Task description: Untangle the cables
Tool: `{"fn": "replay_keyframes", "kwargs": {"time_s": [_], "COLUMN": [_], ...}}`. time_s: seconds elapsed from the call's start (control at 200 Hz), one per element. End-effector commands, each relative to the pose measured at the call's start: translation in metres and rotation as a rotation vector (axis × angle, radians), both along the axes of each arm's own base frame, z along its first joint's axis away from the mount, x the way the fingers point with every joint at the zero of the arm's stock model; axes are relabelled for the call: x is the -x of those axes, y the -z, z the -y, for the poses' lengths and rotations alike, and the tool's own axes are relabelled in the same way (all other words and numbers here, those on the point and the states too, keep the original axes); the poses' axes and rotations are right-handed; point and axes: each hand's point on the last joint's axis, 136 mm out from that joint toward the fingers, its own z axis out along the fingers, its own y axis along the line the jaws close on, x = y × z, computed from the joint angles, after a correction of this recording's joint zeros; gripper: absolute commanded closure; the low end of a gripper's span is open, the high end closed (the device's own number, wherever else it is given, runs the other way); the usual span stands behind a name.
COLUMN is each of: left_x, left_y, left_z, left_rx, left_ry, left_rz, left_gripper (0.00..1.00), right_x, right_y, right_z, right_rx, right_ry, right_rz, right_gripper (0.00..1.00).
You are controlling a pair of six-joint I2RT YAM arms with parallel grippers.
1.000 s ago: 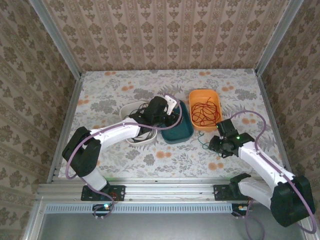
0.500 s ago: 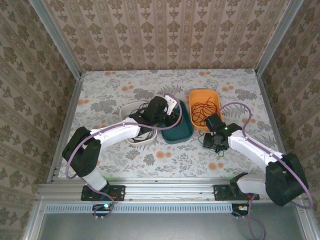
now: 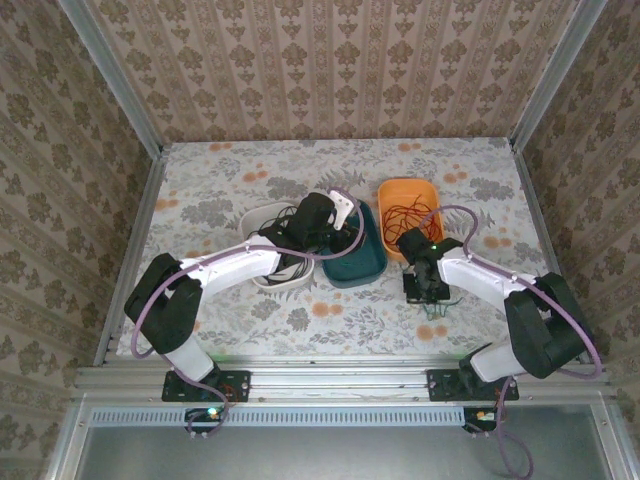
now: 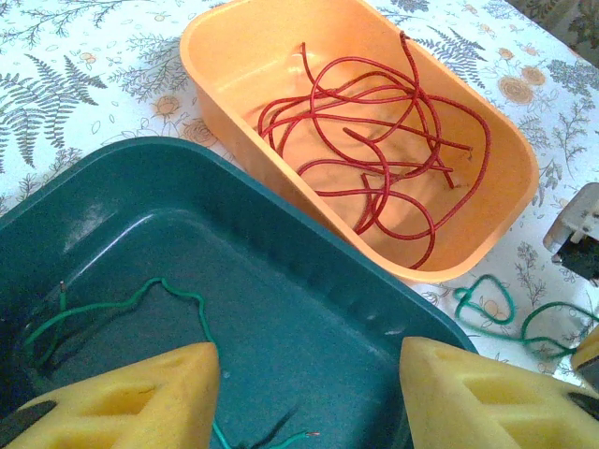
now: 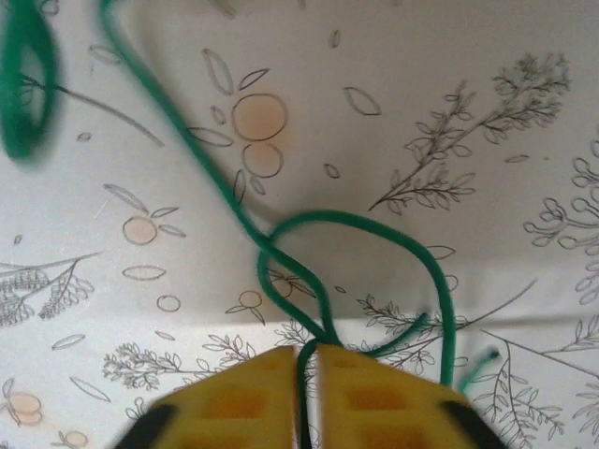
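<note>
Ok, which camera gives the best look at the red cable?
Left wrist: the red cable lies close and sharp, loops coiled in the orange tray. Top external shows it as a small tangle.

Left arm point(image 3: 235, 265): white links, black joint housings, left hose point(image 3: 134, 335) lilac, thick, running alongside. Right arm point(image 3: 478, 280): same white-and-black build, right hose point(image 3: 462, 208) also lilac, small green light point(image 3: 432, 243) on black wrist block. Left gripper point(image 4: 304, 412): left fingers point(image 4: 131, 393) chunky yellow wedges with moulded recesses. Right gripper point(image 5: 309, 374): right fingers point(image 5: 248, 398) matching yellow, black corners behind. Black bases point(image 3: 205, 385).
</note>
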Motion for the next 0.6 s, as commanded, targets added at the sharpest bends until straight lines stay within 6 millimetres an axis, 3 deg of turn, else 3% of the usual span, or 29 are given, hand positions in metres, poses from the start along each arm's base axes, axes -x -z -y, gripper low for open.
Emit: {"fn": "replay_keyframes", "kwargs": {"time_s": [0.0, 0.06, 0.175, 0.415, 0.5, 0.595], "left_x": [-0.001, 0.001, 0.012, 0.034, 0.038, 0.041], "left_y": [-0.01, -0.013, -0.021, -0.052, -0.054, -0.053], "left_z": [0.005, 0.006, 0.015, 0.03, 0.032, 0.034], "left_rx": [0.019, 0.031, 0.115, 0.382, 0.407, 0.41], "left_ry": [0.009, 0.025, 0.099, 0.265, 0.292, 0.314], "left_rz": [-0.011, -0.012, -0.054, -0.147, -0.177, -0.19], "left_gripper": [0.46, 0.44, 0.37, 0.23, 0.2, 0.18], "right_x": [-0.005, -0.009, -0.017, -0.024, -0.028, -0.031], "right_y": [-0.011, -0.017, -0.047, -0.125, -0.145, -0.155], "right_z": [-0.001, -0.006, -0.024, -0.09, -0.096, -0.096], "right_rx": [0.009, -0.022, -0.156, -0.682, -0.81, -0.897], "right_ry": [-0.016, -0.028, -0.066, -0.172, -0.154, -0.12], "right_rz": [0.023, 0.048, 0.161, 0.403, 0.456, 0.469], "right_gripper": [0.99, 1.0, 1.0, 1.0, 1.0, 1.0]}}
